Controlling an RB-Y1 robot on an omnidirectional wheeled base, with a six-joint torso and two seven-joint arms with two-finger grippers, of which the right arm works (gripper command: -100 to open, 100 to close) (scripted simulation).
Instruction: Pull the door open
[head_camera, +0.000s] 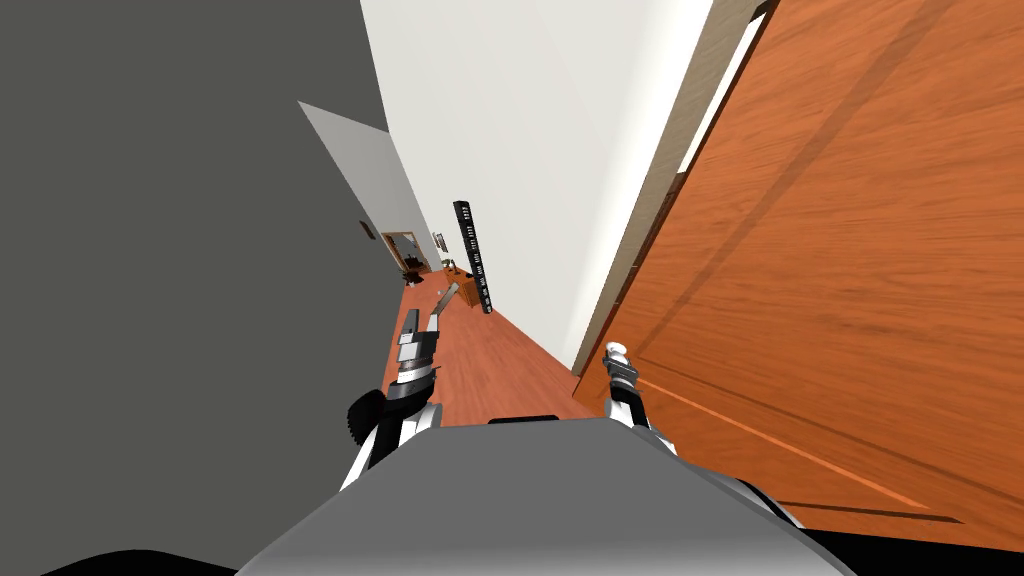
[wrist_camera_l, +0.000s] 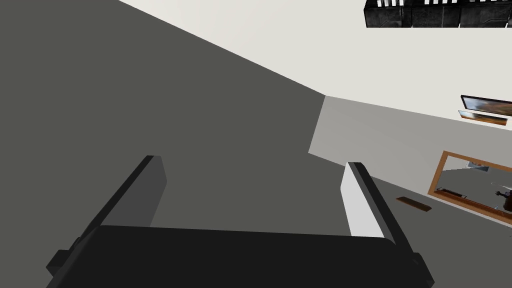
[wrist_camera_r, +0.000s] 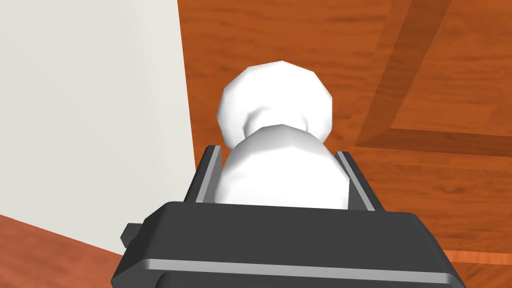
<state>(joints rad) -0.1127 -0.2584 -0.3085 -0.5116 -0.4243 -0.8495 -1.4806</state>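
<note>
Light bright, flat and even across hallway. Grey wall (head_camera: 150, 250) reads as one matte tone, white wall (head_camera: 520, 150) nearly uniform. Head view strongly stretched: walls splay to corners, door (head_camera: 850, 250) grain soft and drawn out toward right edge. Knob (wrist_camera_r: 277, 100) in my right gripper (wrist_camera_r: 277, 150) white with soft grey shading. On my left gripper (wrist_camera_l: 254, 161), one finger (wrist_camera_l: 357, 210) lit pale, other (wrist_camera_l: 140, 200) dark.

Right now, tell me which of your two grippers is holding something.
The right gripper: it clamps the sides of the white knob on the orange-brown door. The left gripper stands open, holding nothing.
</note>
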